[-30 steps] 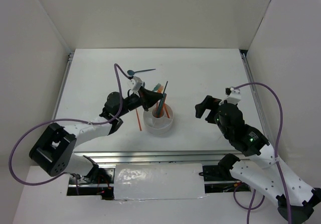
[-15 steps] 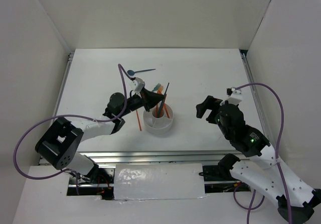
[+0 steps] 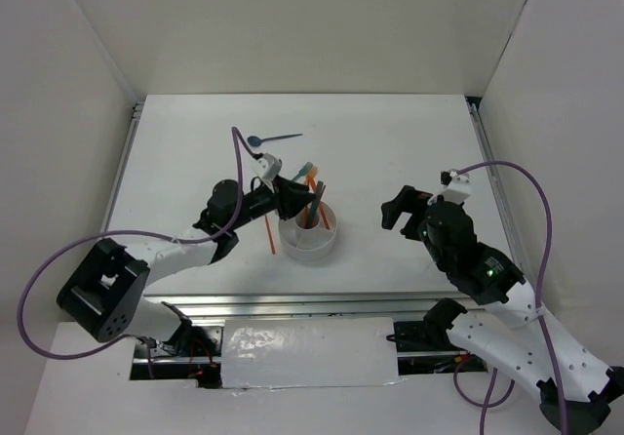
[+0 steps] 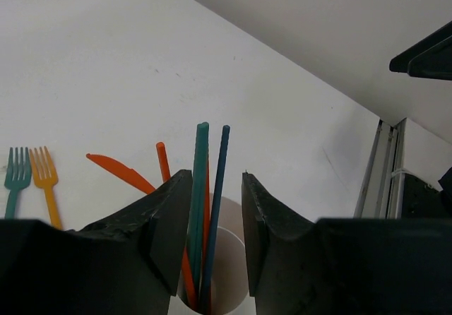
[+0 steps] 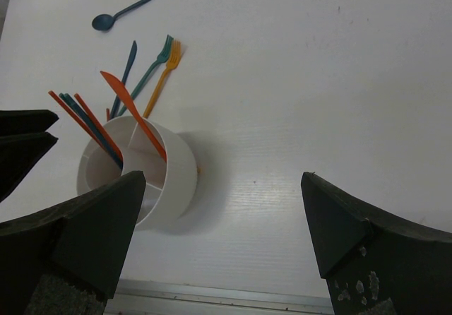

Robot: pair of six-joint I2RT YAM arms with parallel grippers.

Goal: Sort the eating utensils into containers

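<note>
The round white container (image 3: 310, 232) stands mid-table with several chopsticks upright in one compartment. My left gripper (image 3: 295, 197) hovers at its left rim. In the left wrist view the left gripper (image 4: 216, 176) has its jaws apart around a teal chopstick (image 4: 200, 188), a dark blue chopstick (image 4: 218, 188) and an orange one, gripping none. An orange knife (image 5: 133, 116) leans in another compartment. Teal and orange forks (image 5: 159, 66) and a blue spoon (image 3: 270, 139) lie on the table behind. One orange chopstick (image 3: 268, 230) lies left of the container. My right gripper (image 3: 398, 211) is open and empty to the right.
A dark blue knife (image 5: 126, 66) lies behind the container (image 5: 152, 188) beside the forks. White walls enclose the table (image 3: 409, 142) at the back and sides. A metal rail (image 3: 292, 303) runs along the near edge.
The left jaws have opened and let go of the dark chopstick, which now stands lower in the container. The right arm has not moved.
</note>
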